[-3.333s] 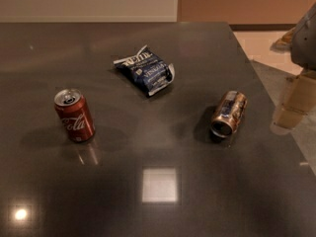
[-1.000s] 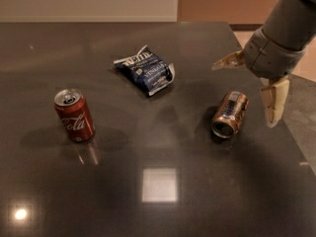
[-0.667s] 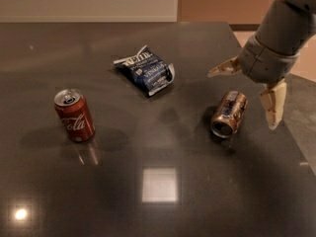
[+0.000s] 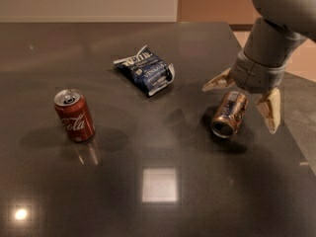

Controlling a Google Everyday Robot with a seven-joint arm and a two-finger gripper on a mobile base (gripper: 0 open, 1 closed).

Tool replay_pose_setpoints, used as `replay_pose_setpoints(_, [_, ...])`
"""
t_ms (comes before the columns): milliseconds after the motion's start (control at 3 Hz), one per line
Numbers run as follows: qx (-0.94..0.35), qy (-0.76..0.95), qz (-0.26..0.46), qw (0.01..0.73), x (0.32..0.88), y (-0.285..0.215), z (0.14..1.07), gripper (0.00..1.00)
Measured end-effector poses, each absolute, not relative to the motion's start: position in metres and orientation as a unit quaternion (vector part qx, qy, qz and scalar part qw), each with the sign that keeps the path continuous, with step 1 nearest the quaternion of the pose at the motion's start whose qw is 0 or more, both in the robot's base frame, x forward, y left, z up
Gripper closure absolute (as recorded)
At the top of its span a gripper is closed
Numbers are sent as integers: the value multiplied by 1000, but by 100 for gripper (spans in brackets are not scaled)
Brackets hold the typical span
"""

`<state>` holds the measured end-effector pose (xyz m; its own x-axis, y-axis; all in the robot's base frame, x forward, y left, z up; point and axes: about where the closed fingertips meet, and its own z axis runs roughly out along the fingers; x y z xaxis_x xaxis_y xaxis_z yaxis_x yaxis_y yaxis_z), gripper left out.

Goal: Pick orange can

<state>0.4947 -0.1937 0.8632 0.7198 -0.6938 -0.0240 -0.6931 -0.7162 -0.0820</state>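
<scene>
On the right of the table (image 4: 98, 196), I see the orange can (image 4: 229, 113) lying lengthwise, mouth toward the camera. My gripper (image 4: 239, 108) straddles it, jaws wide.

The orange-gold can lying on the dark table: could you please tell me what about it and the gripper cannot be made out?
- Orange-gold metallic can: label print blurred.
- Open two-finger gripper, straddling the can: whether either finger touches it cannot be told from this one view.
- Grey arm: cut off by the top and right edges.
</scene>
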Motion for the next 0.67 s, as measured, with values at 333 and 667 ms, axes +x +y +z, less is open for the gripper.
replay_pose_setpoints(333, [-936,352,-7,24,496,-195,851,0])
replay_pose_setpoints(667, [-942,335,-7,7,500,-196,841,0])
